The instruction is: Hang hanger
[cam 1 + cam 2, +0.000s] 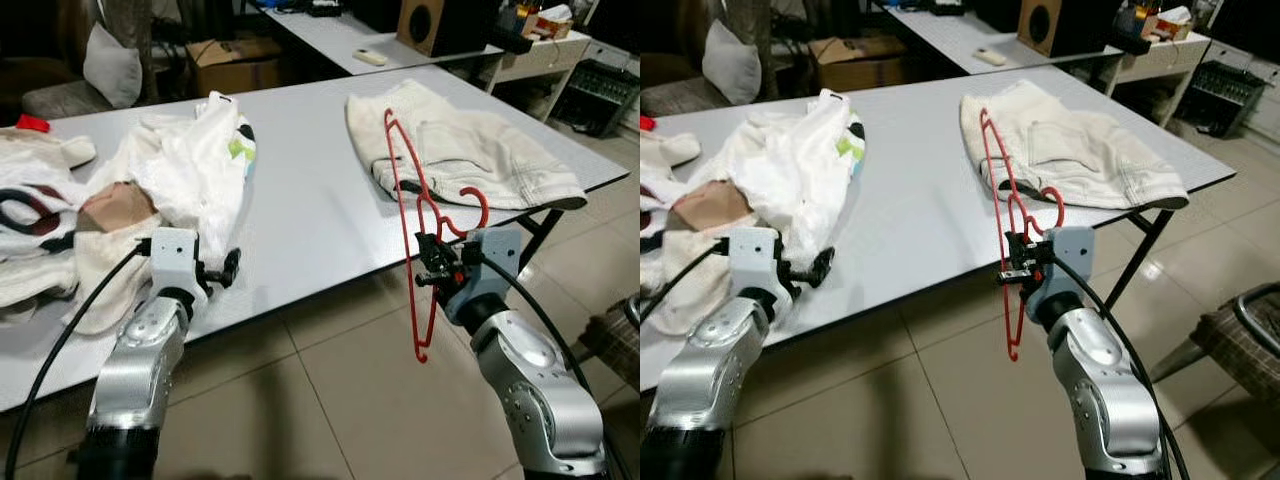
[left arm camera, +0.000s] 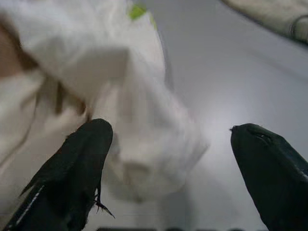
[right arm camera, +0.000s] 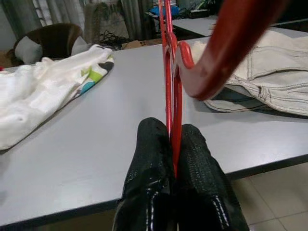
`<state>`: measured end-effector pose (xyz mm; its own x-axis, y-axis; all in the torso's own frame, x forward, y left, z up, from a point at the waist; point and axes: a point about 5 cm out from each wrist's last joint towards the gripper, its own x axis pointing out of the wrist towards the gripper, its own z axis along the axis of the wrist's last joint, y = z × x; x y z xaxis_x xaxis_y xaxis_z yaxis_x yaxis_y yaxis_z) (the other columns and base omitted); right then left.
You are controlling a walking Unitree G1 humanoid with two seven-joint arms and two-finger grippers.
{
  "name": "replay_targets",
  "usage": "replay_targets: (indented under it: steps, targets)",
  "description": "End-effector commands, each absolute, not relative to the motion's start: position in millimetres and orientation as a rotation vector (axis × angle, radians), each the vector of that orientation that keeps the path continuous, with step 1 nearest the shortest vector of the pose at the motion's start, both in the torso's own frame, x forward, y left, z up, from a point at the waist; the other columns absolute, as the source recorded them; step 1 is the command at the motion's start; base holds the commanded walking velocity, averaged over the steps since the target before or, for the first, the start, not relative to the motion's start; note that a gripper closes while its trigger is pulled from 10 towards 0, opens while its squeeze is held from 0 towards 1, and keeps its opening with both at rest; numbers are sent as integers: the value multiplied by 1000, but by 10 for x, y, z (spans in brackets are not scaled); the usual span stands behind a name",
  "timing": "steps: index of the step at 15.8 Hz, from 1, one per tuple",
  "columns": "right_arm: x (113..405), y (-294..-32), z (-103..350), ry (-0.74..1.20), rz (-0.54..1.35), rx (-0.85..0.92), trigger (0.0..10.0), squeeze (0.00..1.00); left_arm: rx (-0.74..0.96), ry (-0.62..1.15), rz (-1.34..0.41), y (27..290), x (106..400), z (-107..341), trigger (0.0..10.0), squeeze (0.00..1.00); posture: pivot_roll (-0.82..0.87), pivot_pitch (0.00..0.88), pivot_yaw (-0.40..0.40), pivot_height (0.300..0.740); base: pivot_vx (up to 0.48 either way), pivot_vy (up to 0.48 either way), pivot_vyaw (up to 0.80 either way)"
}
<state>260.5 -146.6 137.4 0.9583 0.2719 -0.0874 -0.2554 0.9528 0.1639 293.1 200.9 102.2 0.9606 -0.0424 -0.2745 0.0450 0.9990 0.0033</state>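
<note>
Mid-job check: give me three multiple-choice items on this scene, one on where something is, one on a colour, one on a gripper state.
1. Where do the beige trousers lie?
A. On the floor
B. On the table's right end
C. Over a chair

2. What colour is the hanger?
A. Red
B. Black
C. White

3. What state is the left gripper in?
A. Shut on the hanger
B. Shut on a shirt
C. Open, by the white clothes

Answers:
1 B: they lie flat on the grey table near its right corner.
2 A: its thin frame and hook are red.
3 C: its wrist view shows the fingers wide apart; it is the right gripper that clamps the hanger.
</note>
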Motion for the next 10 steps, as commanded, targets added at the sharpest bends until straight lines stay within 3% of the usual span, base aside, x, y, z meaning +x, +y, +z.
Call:
replay_targets:
  steps: [1, 10]
  targets:
    - [2584, -1503, 1418, 96, 261, 139, 10000, 0, -12, 281, 19, 2075, 3000, 1023, 0, 0, -71, 0, -17, 740, 0, 0, 0]
    - [2512, -1592, 1440, 80, 212, 129, 10000, 0, -14, 275, 78, 2130, 3211, 1022, 0, 0, -122, 0, 18, 740, 0, 0, 0]
